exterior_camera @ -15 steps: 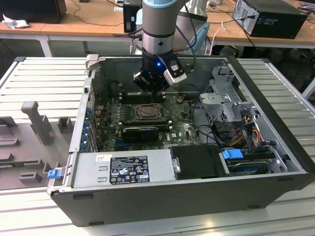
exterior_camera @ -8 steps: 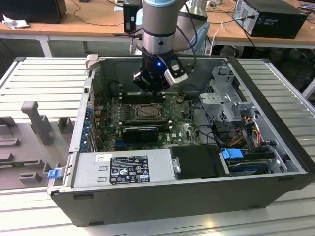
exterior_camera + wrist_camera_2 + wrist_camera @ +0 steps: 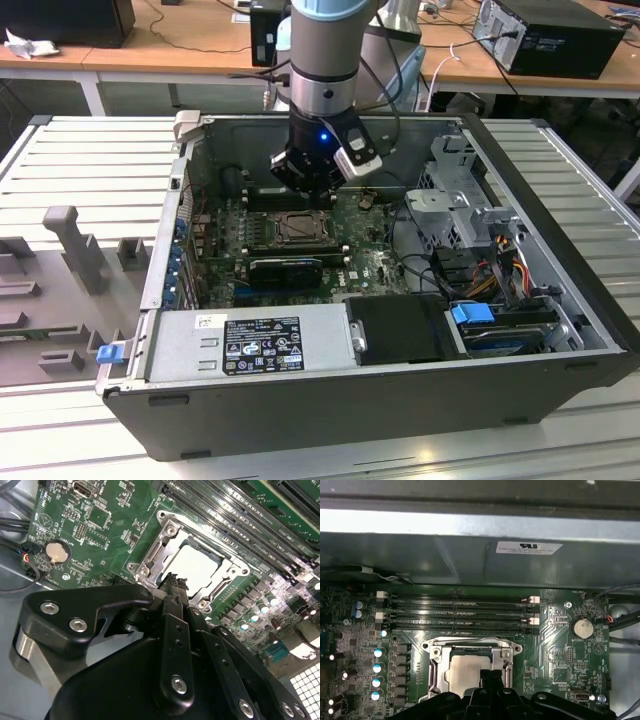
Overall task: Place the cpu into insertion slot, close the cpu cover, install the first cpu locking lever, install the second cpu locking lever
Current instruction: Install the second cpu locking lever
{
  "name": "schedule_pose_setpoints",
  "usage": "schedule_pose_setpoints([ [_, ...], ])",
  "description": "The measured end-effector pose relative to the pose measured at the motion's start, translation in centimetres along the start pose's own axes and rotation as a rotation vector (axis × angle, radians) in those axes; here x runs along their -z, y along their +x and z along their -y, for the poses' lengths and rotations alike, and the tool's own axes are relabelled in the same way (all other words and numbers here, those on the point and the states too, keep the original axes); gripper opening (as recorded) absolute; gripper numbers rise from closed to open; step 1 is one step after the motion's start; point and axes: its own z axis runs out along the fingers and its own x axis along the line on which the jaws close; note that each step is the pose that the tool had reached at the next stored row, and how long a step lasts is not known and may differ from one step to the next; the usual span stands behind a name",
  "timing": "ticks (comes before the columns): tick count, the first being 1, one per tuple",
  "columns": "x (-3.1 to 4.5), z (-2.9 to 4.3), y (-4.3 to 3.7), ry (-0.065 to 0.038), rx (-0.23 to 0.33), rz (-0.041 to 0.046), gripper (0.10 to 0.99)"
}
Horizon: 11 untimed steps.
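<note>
1. One black robot gripper (image 3: 306,186) hangs inside the open dark-grey computer case (image 3: 330,400). In the exterior view it stands just above the green motherboard (image 3: 375,262), at the far edge of the square black insertion slot with dark metal rim (image 3: 299,230).
2. We see in both wrist views the small flat square cpu with pale silver-beige face (image 3: 196,566) lying inside the slot, flat and level with it.
3. Around the chip lies the thin metal cpu cover (image 3: 467,643), a square frame with a large cut-out. It seems to be down over the chip, because the chip's face (image 3: 465,672) shows through the cut-out.
4. In the second wrist view the gripper's black fingers (image 3: 175,592) stand together, with no gap that we can see, and nothing is between them. Their tips are near the edge of the cover; whether they touch it, we cannot tell.
5. We also see a round silver coin battery (image 3: 59,551) on the board, well apart from the slot, and long black memory slots (image 3: 460,611) between the slot and the case wall.
6. Beside the case lies a grey plastic fixture (image 3: 72,245) on the ribbed metal table (image 3: 90,150).
</note>
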Motion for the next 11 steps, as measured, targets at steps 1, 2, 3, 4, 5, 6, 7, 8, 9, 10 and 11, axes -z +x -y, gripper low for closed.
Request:
schedule_pose_setpoints([
  [1,-0.01,0.09,0.00,0.000,0.000,-0.0004,0.106],
  [2,-0.01,0.17,0.01,0.000,0.000,-0.0006,0.106],
  [3,-0.01,0.26,0.01,0.000,0.000,-0.0008,0.106],
  [4,0.00,0.33,0.01,0.000,0.000,-0.0009,0.106],
  [5,0.00,0.45,0.01,0.000,0.000,-0.0009,0.106],
  [6,0.01,0.51,0.01,0.000,0.000,-0.0009,0.106],
  [7,0.01,0.54,0.02,0.000,0.000,-0.0008,0.106],
  [8,0.12,0.57,0.02,0.000,0.000,-0.0011,0.106],
  [9,0.25,0.58,0.01,0.000,0.000,-0.0009,0.106],
  [10,0.26,0.66,0.00,0.000,0.000,-0.0009,0.106],
  [11,0.28,0.78,0.02,0.000,0.000,-0.0009,0.106],
])
